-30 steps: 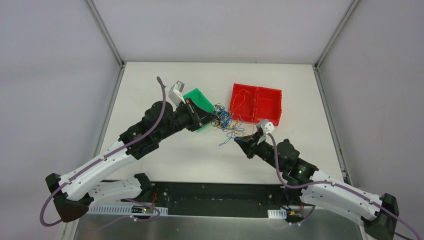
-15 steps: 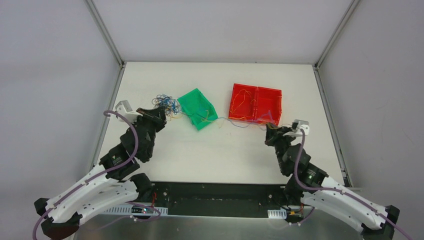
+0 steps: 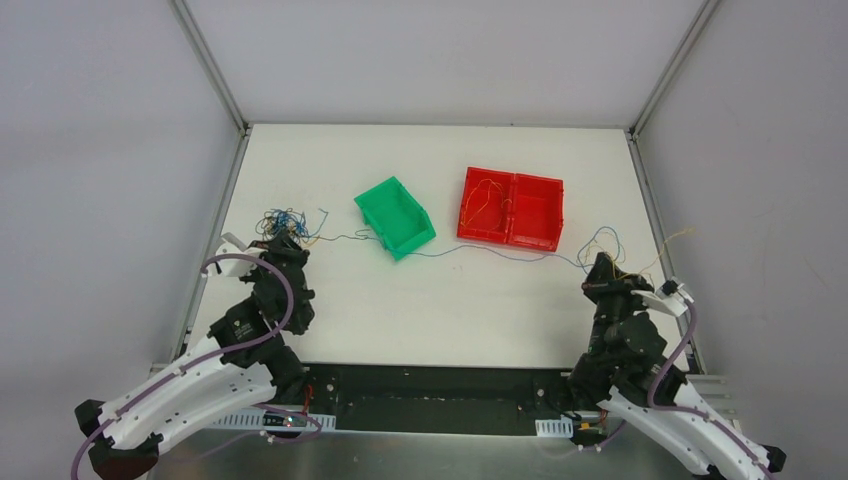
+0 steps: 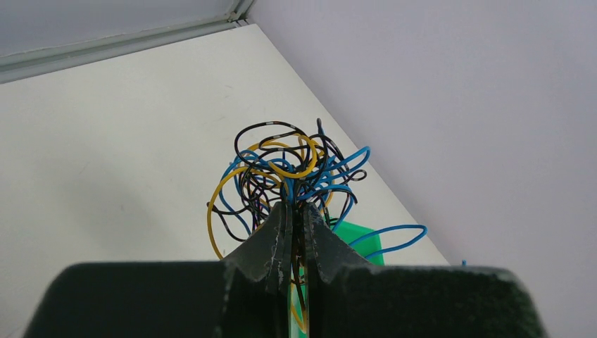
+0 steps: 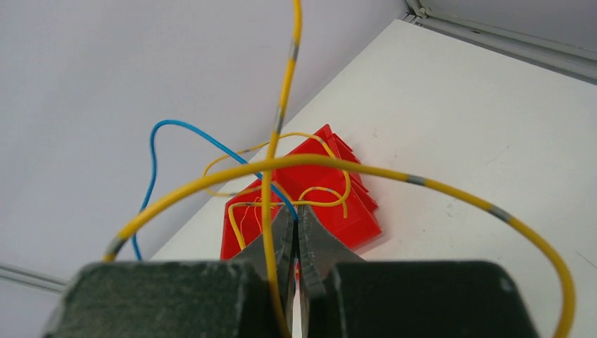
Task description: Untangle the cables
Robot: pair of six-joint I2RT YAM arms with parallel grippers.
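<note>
At the left edge of the table (image 3: 330,310), a tangle (image 3: 285,221) of blue, black and yellow cables is pinched between the closed fingers of the left gripper (image 3: 284,240). Seen from the left wrist, the tangle (image 4: 288,176) fans out just above that gripper (image 4: 296,215). From it a thin strand (image 3: 480,249) is stretched across the table, past the near corner of the green bin (image 3: 395,217) and in front of the red bin (image 3: 511,208), to the right gripper (image 3: 603,265) near the right edge. Its fingers are also closed, and blue and yellow loops (image 5: 281,165) are gripped at the tips of the right gripper (image 5: 296,218). A few yellow wires (image 3: 485,197) are seen inside the red bin (image 5: 338,218).
</note>
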